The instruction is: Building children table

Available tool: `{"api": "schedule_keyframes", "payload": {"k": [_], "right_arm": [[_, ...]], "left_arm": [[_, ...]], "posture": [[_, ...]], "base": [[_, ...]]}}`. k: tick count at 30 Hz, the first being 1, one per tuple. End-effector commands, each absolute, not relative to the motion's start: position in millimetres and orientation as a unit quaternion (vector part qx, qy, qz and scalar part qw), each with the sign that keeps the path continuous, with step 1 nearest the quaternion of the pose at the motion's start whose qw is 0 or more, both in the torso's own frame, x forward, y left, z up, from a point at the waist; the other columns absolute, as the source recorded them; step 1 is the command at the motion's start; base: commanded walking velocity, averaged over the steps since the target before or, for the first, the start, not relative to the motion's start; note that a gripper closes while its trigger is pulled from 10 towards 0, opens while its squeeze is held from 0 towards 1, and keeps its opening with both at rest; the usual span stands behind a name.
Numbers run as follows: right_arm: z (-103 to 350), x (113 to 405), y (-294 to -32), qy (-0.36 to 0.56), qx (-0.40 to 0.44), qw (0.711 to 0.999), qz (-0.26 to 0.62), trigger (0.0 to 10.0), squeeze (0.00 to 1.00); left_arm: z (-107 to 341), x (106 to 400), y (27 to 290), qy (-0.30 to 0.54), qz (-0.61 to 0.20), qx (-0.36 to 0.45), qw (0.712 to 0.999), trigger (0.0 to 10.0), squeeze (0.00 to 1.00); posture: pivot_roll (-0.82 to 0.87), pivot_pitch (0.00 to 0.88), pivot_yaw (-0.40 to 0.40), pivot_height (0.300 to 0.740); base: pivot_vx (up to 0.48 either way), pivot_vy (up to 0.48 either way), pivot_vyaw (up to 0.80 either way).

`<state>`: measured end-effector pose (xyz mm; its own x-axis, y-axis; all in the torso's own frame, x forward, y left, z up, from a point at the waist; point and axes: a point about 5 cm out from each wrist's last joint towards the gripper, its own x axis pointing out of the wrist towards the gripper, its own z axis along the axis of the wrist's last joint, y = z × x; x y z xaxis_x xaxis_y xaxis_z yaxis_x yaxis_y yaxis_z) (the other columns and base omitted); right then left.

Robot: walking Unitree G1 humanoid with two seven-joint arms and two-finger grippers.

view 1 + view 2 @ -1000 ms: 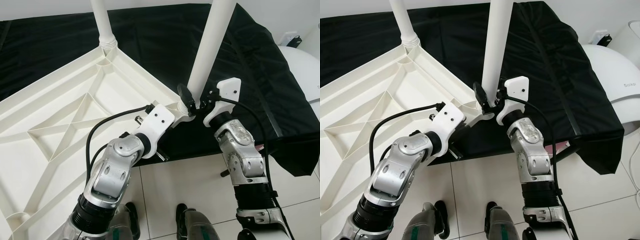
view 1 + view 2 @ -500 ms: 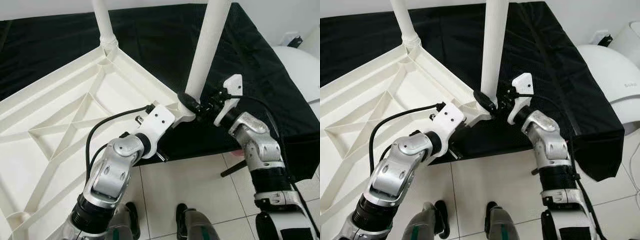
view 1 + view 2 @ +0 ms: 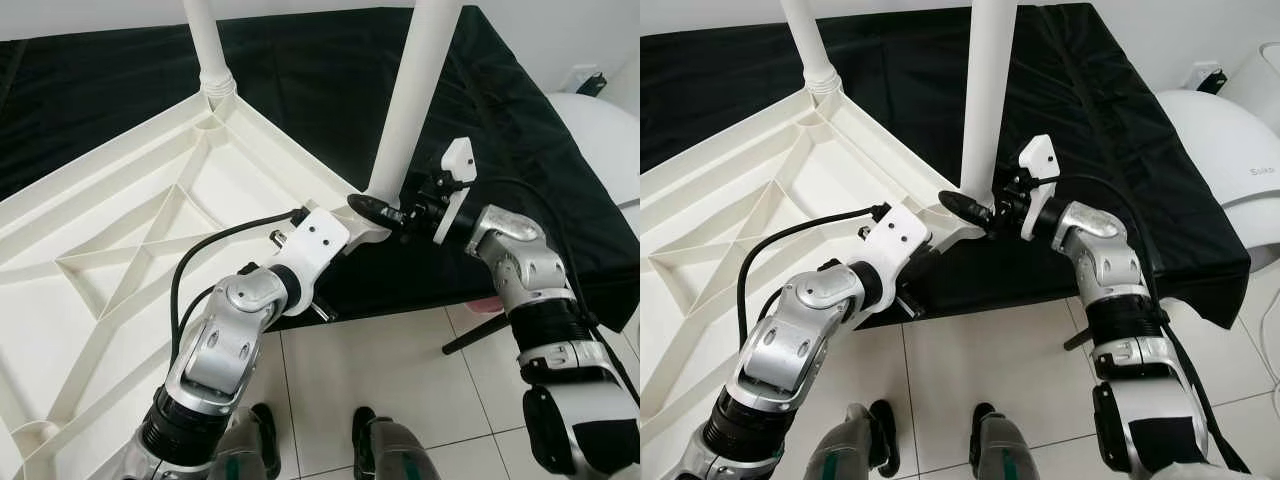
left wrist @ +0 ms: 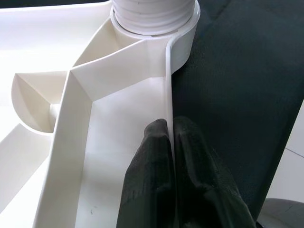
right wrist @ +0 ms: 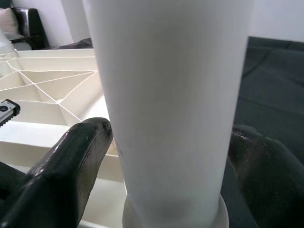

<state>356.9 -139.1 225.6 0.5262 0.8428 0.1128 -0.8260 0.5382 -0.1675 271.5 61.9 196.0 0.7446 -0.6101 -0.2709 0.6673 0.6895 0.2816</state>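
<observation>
The white plastic tabletop lies upside down, ribs up, partly on a black cloth that covers the surface under it. Two white legs stand up from its corners: the near leg at the corner closest to the robot and a far leg at the next corner back.

The right gripper is wrapped around the very bottom of the near leg, right where it meets the corner socket. In the right wrist view one black finger sits on each side of the leg with the pole filling the gap, so it's clamped on it. Compared to a second ago the right forearm has swung way out to the robot's right and the wrist has rolled over (the white wrist block now sits edge-on), while the leg itself looks just as upright as before.

The left gripper hasn't budged: its two fingers are pinched shut on the thin edge wall of the tabletop just beside that same corner.

White floor tiles show below the cloth.
</observation>
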Motion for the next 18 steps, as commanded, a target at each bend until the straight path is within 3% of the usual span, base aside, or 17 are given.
{"api": "schedule_keyframes", "payload": {"k": [1,11,13,14,15,16,17,18], "right_arm": [[223.0,360.5,-140.8,-0.085,-0.061,0.871,0.480,10.0,0.00],[222.4,367.0,-140.1,-0.097,-0.069,0.864,0.489,10.0,0.00],[222.5,367.2,-139.7,-0.099,-0.069,0.864,0.490,9.5,0.00],[222.7,367.2,-139.2,-0.101,-0.068,0.862,0.492,6.3,0.00],[222.7,367.2,-139.2,-0.101,-0.068,0.862,0.492,6.3,0.00],[223.5,367.2,-138.6,-0.104,-0.067,0.862,0.492,7.1,0.00],[224.8,367.5,-137.5,-0.108,-0.064,0.860,0.495,9.6,0.00],[225.8,367.8,-136.7,-0.111,-0.061,0.858,0.497,9.6,0.00]], "left_arm": [[213.5,269.0,60.7,0.025,-0.329,0.187,0.925,10.0,0.00],[212.3,265.9,58.7,0.028,-0.336,0.185,0.923,10.0,0.00],[212.2,265.6,58.7,0.029,-0.337,0.185,0.923,10.0,0.00],[212.1,265.3,58.7,0.029,-0.337,0.185,0.923,10.0,0.00],[212.1,265.3,58.7,0.029,-0.337,0.185,0.923,10.0,0.00],[211.9,265.3,58.7,0.029,-0.337,0.185,0.923,10.0,0.00],[211.7,265.3,58.6,0.030,-0.338,0.184,0.922,10.0,0.00],[211.6,265.2,58.5,0.030,-0.338,0.184,0.922,10.0,0.00]], "posture": [[-0.09,0.230,0.001,0.740],[-0.09,0.235,0.003,0.740],[-0.09,0.235,0.004,0.740],[-0.09,0.235,0.004,0.740],[-0.09,0.235,0.004,0.740],[-0.09,0.234,0.003,0.740],[-0.09,0.233,0.003,0.740],[-0.09,0.232,0.003,0.740]], "base": [[0.000,0.000,0.00],[0.000,0.000,0.00],[0.000,0.000,0.00],[0.000,0.000,0.00],[0.000,0.000,0.00],[0.000,0.000,0.00],[0.000,0.000,0.00],[0.000,0.000,0.00]]}}
